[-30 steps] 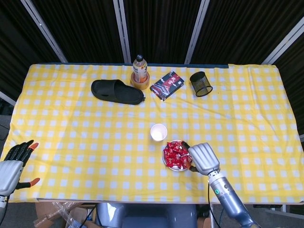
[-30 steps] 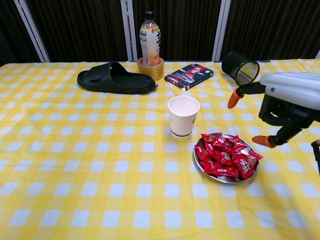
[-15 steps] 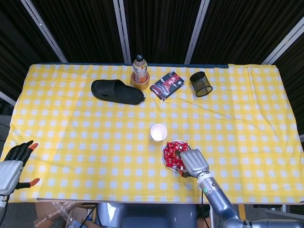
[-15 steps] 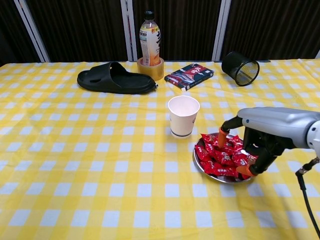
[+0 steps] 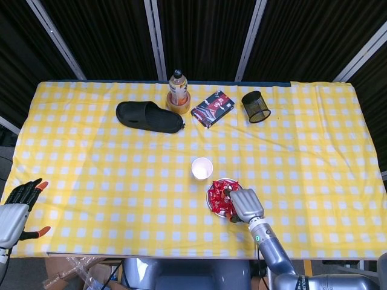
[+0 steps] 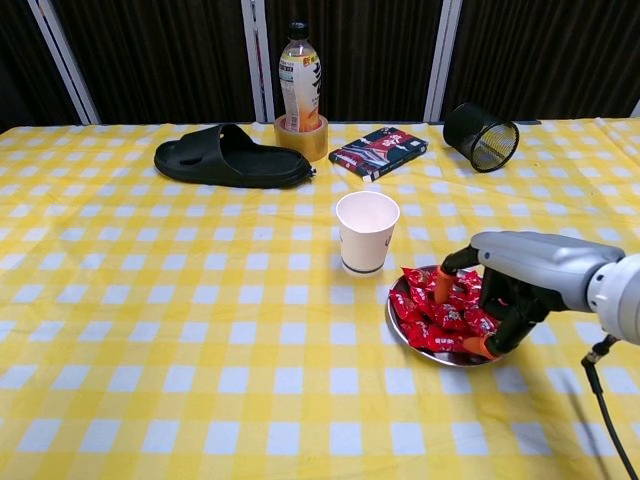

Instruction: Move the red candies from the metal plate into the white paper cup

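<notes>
The red candies [image 6: 440, 308] are sitting piled in the metal plate [image 6: 400, 325], right beside the white paper cup [image 6: 366, 231]. The right robot hand [image 6: 500, 290] is reaching down onto the pile, fingers curled into the wrappers, though I can't tell if it's really got one. The left robot hand [image 5: 15, 208] is hanging off the tabletop [image 5: 91, 175] edge, fingers spread, holding nothing. Further back, a black slipper [image 6: 228, 157], a bottle [image 6: 300, 75] in a tape roll [image 6: 302, 137], a snack packet [image 6: 378, 151] and a tipped mesh pen holder [image 6: 481, 136] are lying well clear.
</notes>
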`<state>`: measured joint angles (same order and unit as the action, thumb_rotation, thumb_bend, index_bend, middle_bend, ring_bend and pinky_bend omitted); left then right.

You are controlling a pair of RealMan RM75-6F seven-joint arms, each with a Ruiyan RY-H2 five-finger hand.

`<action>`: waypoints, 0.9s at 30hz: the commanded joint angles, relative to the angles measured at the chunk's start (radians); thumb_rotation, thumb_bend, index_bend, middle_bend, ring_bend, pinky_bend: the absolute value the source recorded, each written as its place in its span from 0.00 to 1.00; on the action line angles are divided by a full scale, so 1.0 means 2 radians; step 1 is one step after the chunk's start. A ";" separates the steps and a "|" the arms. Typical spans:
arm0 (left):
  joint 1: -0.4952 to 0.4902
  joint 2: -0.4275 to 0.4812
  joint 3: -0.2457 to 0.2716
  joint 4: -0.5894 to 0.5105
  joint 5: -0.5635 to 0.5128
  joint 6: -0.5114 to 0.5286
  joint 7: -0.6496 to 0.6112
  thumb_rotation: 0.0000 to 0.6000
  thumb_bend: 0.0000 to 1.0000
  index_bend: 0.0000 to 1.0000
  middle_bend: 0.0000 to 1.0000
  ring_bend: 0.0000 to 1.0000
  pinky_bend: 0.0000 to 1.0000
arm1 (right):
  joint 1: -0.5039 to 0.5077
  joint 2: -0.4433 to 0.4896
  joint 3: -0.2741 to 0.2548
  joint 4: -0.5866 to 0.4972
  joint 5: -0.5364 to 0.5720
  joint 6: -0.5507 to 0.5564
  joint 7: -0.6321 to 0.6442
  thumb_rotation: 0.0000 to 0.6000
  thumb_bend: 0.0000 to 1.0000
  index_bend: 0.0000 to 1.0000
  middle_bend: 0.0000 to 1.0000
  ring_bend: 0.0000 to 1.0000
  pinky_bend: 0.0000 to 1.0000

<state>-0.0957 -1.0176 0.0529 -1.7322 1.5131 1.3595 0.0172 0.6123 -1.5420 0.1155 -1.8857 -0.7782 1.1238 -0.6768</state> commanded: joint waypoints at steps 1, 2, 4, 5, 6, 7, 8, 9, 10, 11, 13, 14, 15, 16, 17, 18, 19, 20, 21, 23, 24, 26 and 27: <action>0.000 0.000 0.000 -0.001 -0.001 -0.001 0.000 1.00 0.03 0.00 0.00 0.00 0.00 | -0.002 -0.011 -0.002 0.011 -0.013 0.008 0.011 1.00 0.35 0.37 0.93 0.93 0.87; 0.000 0.000 0.000 -0.001 -0.001 -0.001 0.000 1.00 0.03 0.00 0.00 0.00 0.00 | -0.002 -0.014 -0.003 0.015 -0.016 0.010 0.013 1.00 0.35 0.37 0.93 0.93 0.87; 0.000 0.000 0.000 -0.002 -0.002 -0.001 -0.001 1.00 0.03 0.00 0.00 0.00 0.00 | -0.003 -0.020 -0.003 0.022 -0.017 0.012 0.018 1.00 0.35 0.37 0.93 0.93 0.87; 0.000 0.001 -0.001 -0.002 -0.002 -0.001 -0.002 1.00 0.03 0.00 0.00 0.00 0.00 | -0.003 -0.022 -0.004 0.026 -0.017 0.012 0.020 1.00 0.35 0.37 0.93 0.93 0.87; 0.000 0.001 -0.001 -0.002 -0.002 -0.001 -0.002 1.00 0.03 0.00 0.00 0.00 0.00 | -0.003 -0.024 -0.005 0.029 -0.018 0.013 0.021 1.00 0.35 0.37 0.93 0.93 0.87; 0.000 0.001 -0.001 -0.002 -0.002 -0.001 -0.002 1.00 0.03 0.00 0.00 0.00 0.00 | -0.003 -0.026 -0.006 0.031 -0.018 0.013 0.022 1.00 0.35 0.37 0.93 0.93 0.87; 0.000 0.001 -0.001 -0.002 -0.003 -0.001 -0.002 1.00 0.03 0.00 0.00 0.00 0.00 | -0.004 -0.029 -0.007 0.036 -0.021 0.015 0.022 1.00 0.35 0.37 0.93 0.93 0.87; 0.000 0.001 -0.001 -0.002 -0.003 -0.001 -0.003 1.00 0.03 0.00 0.00 0.00 0.00 | -0.004 -0.032 -0.008 0.041 -0.024 0.016 0.024 1.00 0.35 0.38 0.93 0.93 0.87; 0.000 0.001 -0.001 -0.002 -0.003 -0.001 -0.003 1.00 0.03 0.00 0.00 0.00 0.00 | -0.005 -0.035 -0.009 0.046 -0.027 0.017 0.026 1.00 0.35 0.39 0.93 0.93 0.87; 0.000 0.001 -0.001 -0.002 -0.002 -0.001 -0.003 1.00 0.03 0.00 0.00 0.00 0.00 | -0.006 -0.038 -0.010 0.051 -0.030 0.018 0.028 1.00 0.35 0.42 0.93 0.93 0.87; 0.000 0.001 -0.001 -0.002 -0.002 -0.001 -0.003 1.00 0.03 0.00 0.00 0.00 0.00 | -0.007 -0.044 -0.011 0.061 -0.035 0.019 0.033 1.00 0.35 0.46 0.93 0.93 0.87; 0.000 0.001 -0.001 -0.002 -0.002 -0.001 -0.004 1.00 0.03 0.00 0.00 0.00 0.00 | -0.008 -0.047 -0.011 0.064 -0.037 0.020 0.036 1.00 0.35 0.48 0.93 0.93 0.87; 0.000 0.001 -0.001 -0.002 -0.002 -0.001 -0.004 1.00 0.03 0.00 0.00 0.00 0.00 | -0.008 -0.048 -0.011 0.067 -0.039 0.020 0.039 1.00 0.35 0.49 0.93 0.93 0.87; 0.000 0.001 -0.001 -0.002 -0.003 -0.001 -0.004 1.00 0.03 0.00 0.00 0.00 0.00 | -0.009 -0.051 -0.011 0.071 -0.041 0.021 0.041 1.00 0.35 0.50 0.93 0.93 0.87; 0.000 0.001 -0.001 -0.002 -0.003 -0.001 -0.004 1.00 0.03 0.00 0.00 0.00 0.00 | -0.009 -0.053 -0.012 0.074 -0.043 0.021 0.042 1.00 0.35 0.51 0.93 0.93 0.87; 0.000 0.001 -0.001 -0.002 -0.003 -0.001 -0.003 1.00 0.03 0.00 0.00 0.00 0.00 | -0.009 -0.055 -0.012 0.077 -0.046 0.021 0.042 1.00 0.35 0.51 0.93 0.93 0.87; 0.000 0.001 -0.001 -0.002 -0.003 -0.001 -0.003 1.00 0.03 0.00 0.00 0.00 0.00 | -0.009 -0.057 -0.013 0.081 -0.048 0.022 0.041 1.00 0.35 0.52 0.93 0.93 0.87; 0.000 0.001 -0.001 -0.003 -0.004 -0.001 -0.003 1.00 0.03 0.00 0.00 0.00 0.00 | -0.009 -0.058 -0.014 0.084 -0.050 0.022 0.041 1.00 0.35 0.52 0.93 0.93 0.87; 0.000 0.002 -0.001 -0.003 -0.004 -0.002 -0.003 1.00 0.03 0.00 0.00 0.00 0.00 | -0.009 -0.060 -0.014 0.087 -0.052 0.022 0.041 1.00 0.35 0.52 0.93 0.93 0.87; 0.000 0.002 -0.001 -0.003 -0.004 -0.002 -0.003 1.00 0.03 0.00 0.00 0.00 0.00 | -0.010 -0.063 -0.014 0.093 -0.053 0.022 0.043 1.00 0.35 0.52 0.93 0.93 0.87; 0.000 0.002 -0.001 -0.003 -0.004 -0.002 -0.003 1.00 0.03 0.00 0.00 0.00 0.00 | -0.010 -0.064 -0.014 0.095 -0.054 0.021 0.044 1.00 0.35 0.52 0.93 0.93 0.87; 0.000 0.002 -0.001 -0.003 -0.004 -0.002 -0.003 1.00 0.03 0.00 0.00 0.00 0.00 | -0.011 -0.066 -0.014 0.099 -0.055 0.021 0.046 1.00 0.35 0.52 0.93 0.93 0.87; 0.000 0.002 -0.001 -0.003 -0.004 -0.002 -0.003 1.00 0.03 0.00 0.00 0.00 0.00 | -0.012 -0.067 -0.014 0.100 -0.055 0.021 0.046 1.00 0.35 0.52 0.93 0.93 0.87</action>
<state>-0.0959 -1.0140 0.0515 -1.7390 1.5044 1.3557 0.0111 0.5890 -1.6747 0.0880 -1.6858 -0.8873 1.1655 -0.5845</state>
